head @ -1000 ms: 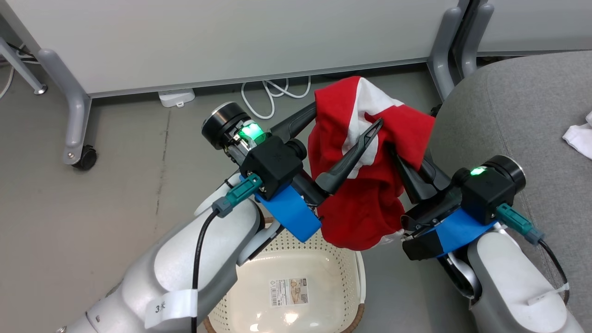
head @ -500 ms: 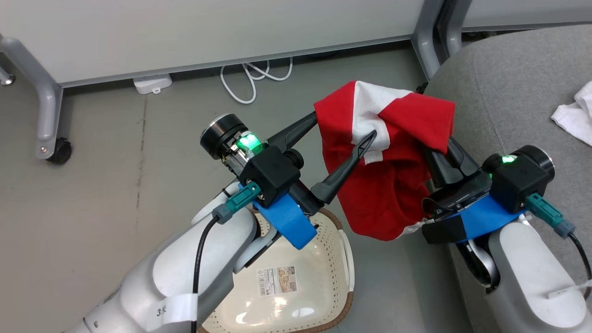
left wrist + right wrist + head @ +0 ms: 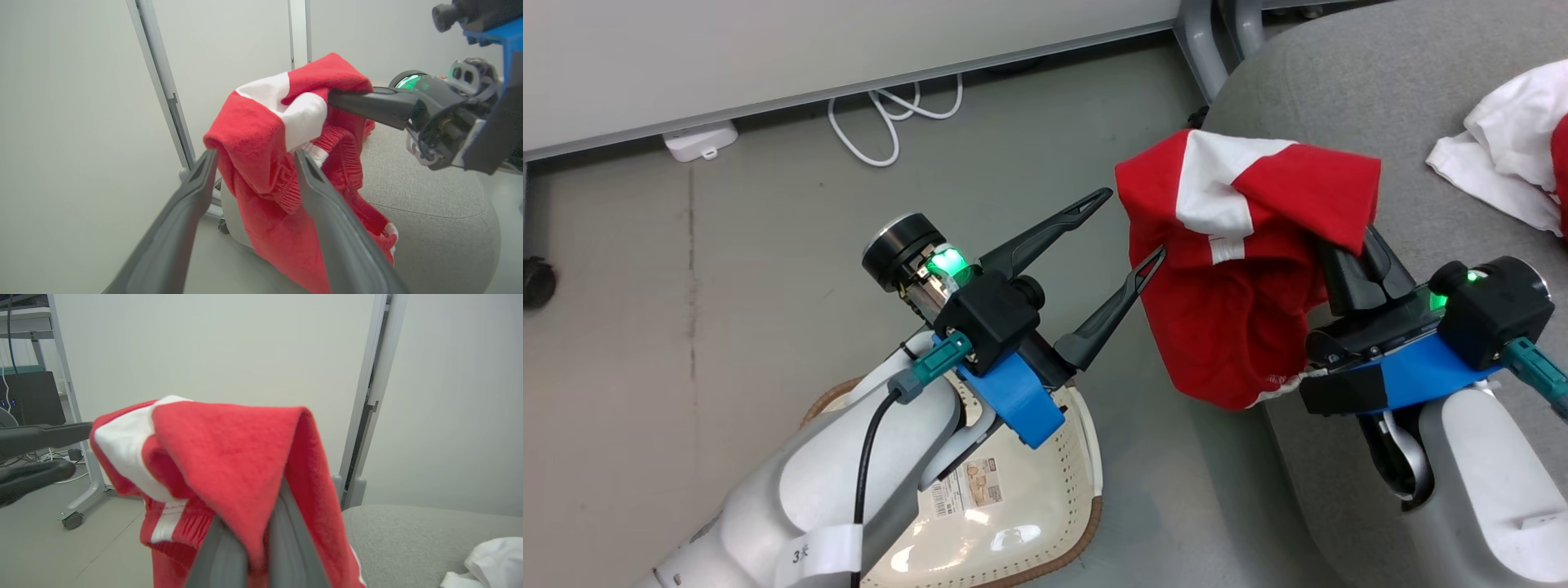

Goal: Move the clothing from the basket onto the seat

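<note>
We clenched the clothing (image 3: 1233,327) in our right hand (image 3: 1343,255), where it hung draped at the seat's (image 3: 1339,82) edge, while our left hand (image 3: 1134,224) gaped, released, just beside the cloth.

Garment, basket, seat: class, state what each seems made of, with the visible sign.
Garment: soft knit fabric, perhaps cotton; it drapes in folds and shows a ribbed hem.
Basket: glossy moulded plastic; its perforated walls catch glare, and the brown rim looks woven.
Seat: matte grey woven upholstery, probably over padding; rounded edge, visible seam.
</note>
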You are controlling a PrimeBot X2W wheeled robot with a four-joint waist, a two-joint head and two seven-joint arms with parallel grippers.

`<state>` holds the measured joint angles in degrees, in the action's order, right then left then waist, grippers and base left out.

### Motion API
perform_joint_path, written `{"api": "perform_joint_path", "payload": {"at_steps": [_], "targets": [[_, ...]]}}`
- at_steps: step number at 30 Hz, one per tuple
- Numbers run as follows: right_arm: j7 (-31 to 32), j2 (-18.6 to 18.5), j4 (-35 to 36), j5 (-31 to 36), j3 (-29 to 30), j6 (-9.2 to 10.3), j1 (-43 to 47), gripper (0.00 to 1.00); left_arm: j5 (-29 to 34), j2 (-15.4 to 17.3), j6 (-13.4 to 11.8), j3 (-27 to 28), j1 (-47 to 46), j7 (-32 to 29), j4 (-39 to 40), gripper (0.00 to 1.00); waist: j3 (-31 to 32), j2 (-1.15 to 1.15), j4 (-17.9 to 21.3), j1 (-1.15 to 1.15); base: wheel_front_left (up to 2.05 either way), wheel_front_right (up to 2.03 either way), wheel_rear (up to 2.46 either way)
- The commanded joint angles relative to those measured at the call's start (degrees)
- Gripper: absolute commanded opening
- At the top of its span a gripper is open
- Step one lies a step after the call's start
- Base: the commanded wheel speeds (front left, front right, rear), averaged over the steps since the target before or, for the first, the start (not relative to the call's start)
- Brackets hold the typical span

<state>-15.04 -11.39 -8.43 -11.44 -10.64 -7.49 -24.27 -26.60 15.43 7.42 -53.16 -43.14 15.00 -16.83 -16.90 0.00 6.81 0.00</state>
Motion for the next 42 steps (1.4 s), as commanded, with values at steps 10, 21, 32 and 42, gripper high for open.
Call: {"api": "perform_joint_path", "payload": {"at_steps": [10, 21, 32, 42], "targets": [[-0.2, 1.9, 2.0, 0.7, 5.6, -0.01, 3.8, 0.00, 1.0, 0.9, 0.1, -0.8, -0.1, 0.3, 0.4, 1.00, -1.7, 0.00, 5.1, 0.00, 0.00, 0.00, 0.00], [-0.2, 4.7, 3.3, 0.7, 10.9, -0.01, 7.5, 0.00, 1.2, 1.5, 0.1, -3.0, -0.9, 0.3, 0.4, 1.00, -3.6, 0.00, 9.9, 0.00, 0.00, 0.00, 0.00], [-0.2, 6.7, 3.6, 0.7, 14.0, -0.01, 10.6, 0.00, 0.9, 1.4, 0.1, -5.4, -0.8, 0.3, 0.1, 1.00, -4.6, 0.00, 12.6, 0.00, 0.00, 0.00, 0.00], [-0.2, 6.3, 4.1, 1.4, 13.3, -0.01, 8.2, 0.00, 0.8, 1.2, 0.1, -5.2, -1.4, 0.3, 0.4, 1.00, -5.3, 0.00, 12.6, 0.00, 0.00, 0.00, 0.00]]}}
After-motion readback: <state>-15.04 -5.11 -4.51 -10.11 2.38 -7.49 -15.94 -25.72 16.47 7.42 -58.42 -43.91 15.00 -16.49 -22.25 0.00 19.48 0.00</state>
